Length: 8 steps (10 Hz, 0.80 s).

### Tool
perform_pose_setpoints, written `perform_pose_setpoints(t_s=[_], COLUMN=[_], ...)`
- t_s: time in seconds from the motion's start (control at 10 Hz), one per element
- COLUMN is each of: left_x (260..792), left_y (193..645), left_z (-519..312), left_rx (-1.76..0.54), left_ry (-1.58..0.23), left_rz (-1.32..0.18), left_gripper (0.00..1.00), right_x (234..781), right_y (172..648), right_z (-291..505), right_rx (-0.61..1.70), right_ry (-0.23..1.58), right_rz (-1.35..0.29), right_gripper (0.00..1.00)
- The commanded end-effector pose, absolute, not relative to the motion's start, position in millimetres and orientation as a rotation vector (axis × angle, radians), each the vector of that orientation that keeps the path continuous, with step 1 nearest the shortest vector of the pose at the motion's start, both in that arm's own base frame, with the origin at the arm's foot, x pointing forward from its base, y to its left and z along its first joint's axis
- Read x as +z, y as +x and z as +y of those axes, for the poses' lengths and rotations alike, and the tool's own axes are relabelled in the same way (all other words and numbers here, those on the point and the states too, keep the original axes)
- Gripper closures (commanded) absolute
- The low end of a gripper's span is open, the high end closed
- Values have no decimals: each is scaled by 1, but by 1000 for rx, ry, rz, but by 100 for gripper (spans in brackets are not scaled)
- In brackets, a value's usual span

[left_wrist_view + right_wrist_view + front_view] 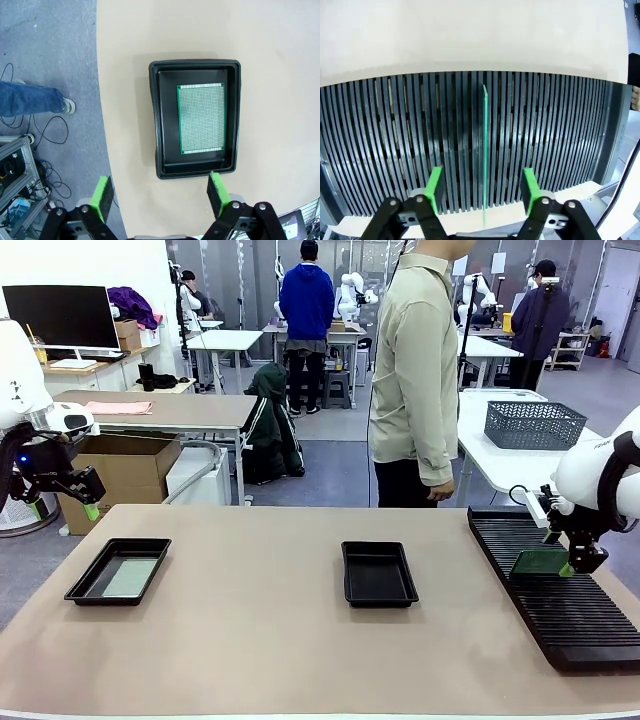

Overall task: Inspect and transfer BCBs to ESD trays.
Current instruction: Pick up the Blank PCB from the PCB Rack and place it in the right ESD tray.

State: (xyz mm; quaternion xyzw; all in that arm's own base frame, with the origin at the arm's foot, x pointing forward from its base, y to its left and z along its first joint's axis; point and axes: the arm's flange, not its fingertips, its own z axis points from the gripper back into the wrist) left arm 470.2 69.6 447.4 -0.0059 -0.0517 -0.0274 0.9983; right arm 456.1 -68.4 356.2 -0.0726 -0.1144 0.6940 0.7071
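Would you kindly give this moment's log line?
right gripper open astride racked BCB | left gripper open above filled tray | middle tray empty

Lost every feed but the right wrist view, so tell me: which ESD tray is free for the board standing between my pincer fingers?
Observer: The middle ESD tray is empty; it sits on the table to the left of the rack.
Operator: And the other tray?
Observer: The left ESD tray holds one BCB, lying flat on its floor.
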Motion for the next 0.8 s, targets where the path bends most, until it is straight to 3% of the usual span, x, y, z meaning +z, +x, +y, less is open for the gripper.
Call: perform_pose_setpoints(t_s=[0.0, 0.7], left_x=[446, 446], left_y=[470, 470], left_z=[70, 70], left_rx=[-53, -53], left_ry=[-10, -10], left_rz=[-107, -107], left_gripper=[0, 0], right_x=[349, 347], right_y=[456, 461], right_z=[-78, -79], right_rx=[1556, 1554], right_ry=[-167, -160], right_rz=[-304, -296], right_gripper=[31, 70])
